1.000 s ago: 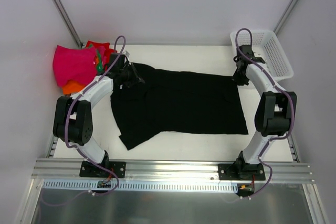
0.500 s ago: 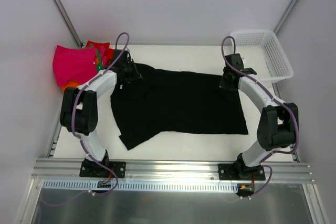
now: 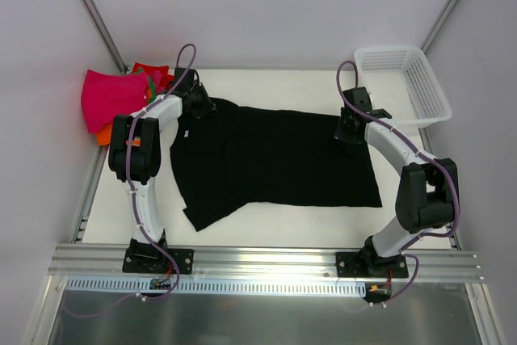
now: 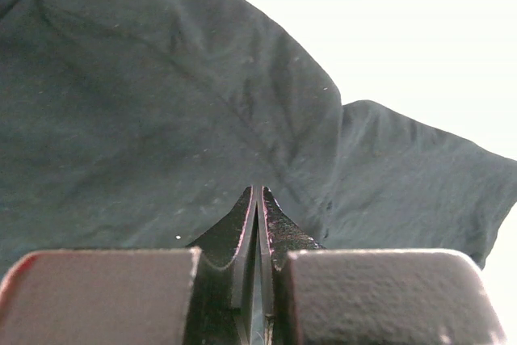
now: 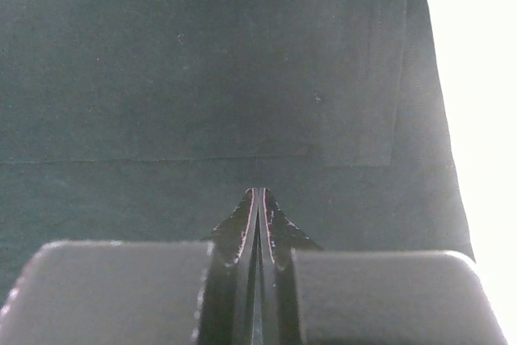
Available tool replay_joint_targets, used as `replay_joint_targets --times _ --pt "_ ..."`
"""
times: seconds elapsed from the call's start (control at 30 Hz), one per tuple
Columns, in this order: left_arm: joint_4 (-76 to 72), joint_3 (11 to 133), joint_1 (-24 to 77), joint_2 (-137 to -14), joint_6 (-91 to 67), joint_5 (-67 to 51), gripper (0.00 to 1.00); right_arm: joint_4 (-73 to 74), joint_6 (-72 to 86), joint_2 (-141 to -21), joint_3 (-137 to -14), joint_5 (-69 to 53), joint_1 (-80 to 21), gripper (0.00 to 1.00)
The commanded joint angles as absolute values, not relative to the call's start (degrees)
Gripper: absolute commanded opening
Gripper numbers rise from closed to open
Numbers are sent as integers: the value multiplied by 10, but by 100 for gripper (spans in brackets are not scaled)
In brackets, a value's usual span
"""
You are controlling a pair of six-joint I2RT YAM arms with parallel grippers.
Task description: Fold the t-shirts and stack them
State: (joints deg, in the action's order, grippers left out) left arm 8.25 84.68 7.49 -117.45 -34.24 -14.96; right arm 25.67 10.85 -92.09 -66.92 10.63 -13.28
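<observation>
Black t-shirt: spread flat on the white desk, long axis running left to right, covering most of the middle of the surface. One short sleeve points toward the near left; the right edge is straight and stops short of the desk's right side.

Left pincer: at the far left corner of the black t-shirt, by the shoulder. In the wrist view both fingers are pressed together, tips meeting in a point. Dark cloth lies directly under them, with a sleeve off to the right and bare desk beyond it. Cannot tell whether any cloth is caught between the tips.

Right pincer: at the far right corner of the same shirt, just inside its edge. In the wrist view the fingers are likewise together, tips over flat cloth crossed by a stitched hem line. A strip of bare desk runs down the right of that view. Contact with the cloth cannot be judged from this angle.

Other shirts: a pile in the far left corner of the desk, against the wall, apart from the black one.
- magenta-pink shirt on top, the largest showing
- orange shirt peeking out at its near edge
- red shirt behind it
- green shirt, only a sliver, between pink and red

White mesh basket: far right corner of the desk, just beyond the right arm's wrist
</observation>
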Motion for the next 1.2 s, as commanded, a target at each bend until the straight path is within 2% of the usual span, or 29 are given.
replay_joint_targets --times 0.0,0.3,0.5,0.7,0.73,0.8,0.83,0.9,0.93,1.0,1.03,1.07,1.17 --pt "90 869 67 -1173 -364 -177 0 244 100 -918 -672 109 -136 1" --pt "91 749 76 -1106 -381 -146 0 232 111 -959 -678 71 -138 0" --pt "92 649 161 -971 -324 -29 0 225 120 -919 -642 76 -148 1" --pt "119 556 232 -831 -352 12 0 217 127 -883 -599 75 -165 0" --pt "132 548 245 -817 -356 31 10 218 129 -881 -596 76 -168 1" --pt "175 530 285 -777 -363 58 21 228 133 -879 -590 71 -174 1" --pt "192 523 298 -760 -367 94 37 232 133 -878 -588 62 -174 1" --pt "226 495 317 -709 -389 127 53 242 133 -871 -578 58 -178 2" --pt "257 484 329 -689 -397 154 65 243 132 -867 -573 49 -178 12" --pt "292 454 333 -637 -424 180 72 250 129 -845 -563 46 -178 25" --pt "325 443 334 -617 -432 191 75 253 127 -835 -554 44 -178 40" --pt "341 427 335 -601 -441 203 79 258 127 -815 -549 44 -178 45" --pt "396 397 335 -542 -481 212 80 272 124 -775 -537 42 -178 53"
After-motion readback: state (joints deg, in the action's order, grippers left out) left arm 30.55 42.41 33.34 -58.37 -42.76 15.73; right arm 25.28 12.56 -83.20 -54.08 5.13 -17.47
